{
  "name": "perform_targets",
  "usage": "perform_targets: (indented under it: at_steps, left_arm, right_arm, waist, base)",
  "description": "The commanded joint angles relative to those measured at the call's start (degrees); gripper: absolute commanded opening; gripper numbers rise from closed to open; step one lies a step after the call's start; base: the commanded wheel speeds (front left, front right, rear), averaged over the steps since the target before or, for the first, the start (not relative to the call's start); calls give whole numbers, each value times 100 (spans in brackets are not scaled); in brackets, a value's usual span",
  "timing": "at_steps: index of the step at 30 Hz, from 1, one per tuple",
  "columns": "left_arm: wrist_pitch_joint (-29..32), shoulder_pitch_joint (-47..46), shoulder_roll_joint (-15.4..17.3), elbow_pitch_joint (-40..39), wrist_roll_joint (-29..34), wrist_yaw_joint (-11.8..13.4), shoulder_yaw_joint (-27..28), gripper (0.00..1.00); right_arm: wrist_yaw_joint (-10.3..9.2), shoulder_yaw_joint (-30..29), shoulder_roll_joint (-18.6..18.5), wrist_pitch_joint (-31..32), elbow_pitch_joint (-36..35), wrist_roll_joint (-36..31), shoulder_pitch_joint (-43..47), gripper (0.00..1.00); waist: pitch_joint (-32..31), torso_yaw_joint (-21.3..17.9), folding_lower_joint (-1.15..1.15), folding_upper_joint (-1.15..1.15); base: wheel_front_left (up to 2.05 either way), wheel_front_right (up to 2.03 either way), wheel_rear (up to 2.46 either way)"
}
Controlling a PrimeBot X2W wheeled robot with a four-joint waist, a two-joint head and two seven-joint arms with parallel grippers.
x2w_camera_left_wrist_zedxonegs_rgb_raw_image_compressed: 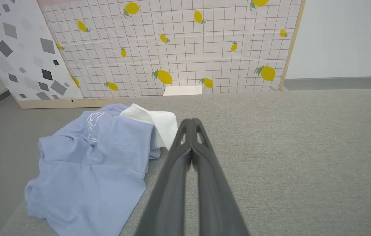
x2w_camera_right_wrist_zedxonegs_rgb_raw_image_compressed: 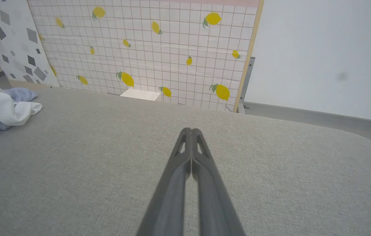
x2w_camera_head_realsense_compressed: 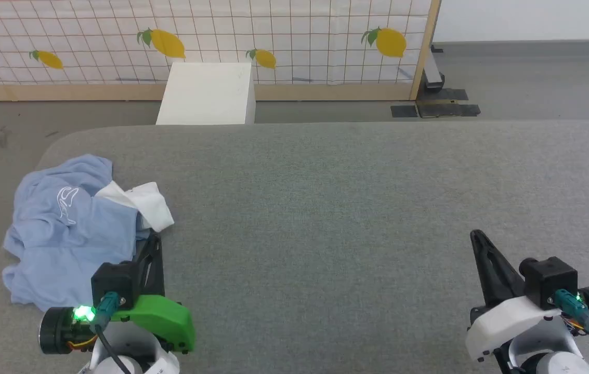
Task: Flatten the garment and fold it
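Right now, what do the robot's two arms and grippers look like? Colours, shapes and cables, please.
Both have two long, dark, tapering fingers with slots near the tips. The left gripper has a bright green shell and a glowing green light; the right gripper has a white shell. Each carries a black box and a teal plug with a black cable.

One garment (x2w_camera_head_realsense_compressed: 65,228) is lying on one table (x2w_camera_head_realsense_compressed: 351,208), and one white box (x2w_camera_head_realsense_compressed: 206,93) is standing beyond the table's far edge. Two grippers are showing over the table, the left gripper (x2w_camera_head_realsense_compressed: 155,238) and the right gripper (x2w_camera_head_realsense_compressed: 476,235), each carrying two dark fingers (x2w_camera_left_wrist_zedxonegs_rgb_raw_image_compressed: 172,183). Two panels are standing at the back: one lemon-print panel (x2w_camera_left_wrist_zedxonegs_rgb_raw_image_compressed: 178,49) and one panel with grey and black shapes (x2w_camera_left_wrist_zedxonegs_rgb_raw_image_compressed: 18,49).
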Motion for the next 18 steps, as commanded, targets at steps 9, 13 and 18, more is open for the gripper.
perform_targets:
  at_steps: [9,13,18]
  left_arm:
    - [7,65,-17,-16,74,36,12,0]
    - [7,65,-17,-16,74,36,12,0]
    - [7,65,-17,-16,74,36,12,0]
  right_arm:
    - [-9,8,17,-1,-27,-36,-97,0]
    - [-9,8,17,-1,-27,-36,-97,0]
    - [-9,8,17,-1,-27,-36,-97,0]
  waist:
    - [0,0,0,28]
    - [0,0,0,28]
    - [0,0,0,28]
  base:
    - [0,0,0]
    - [0,0,0]
    - [0,0,0]
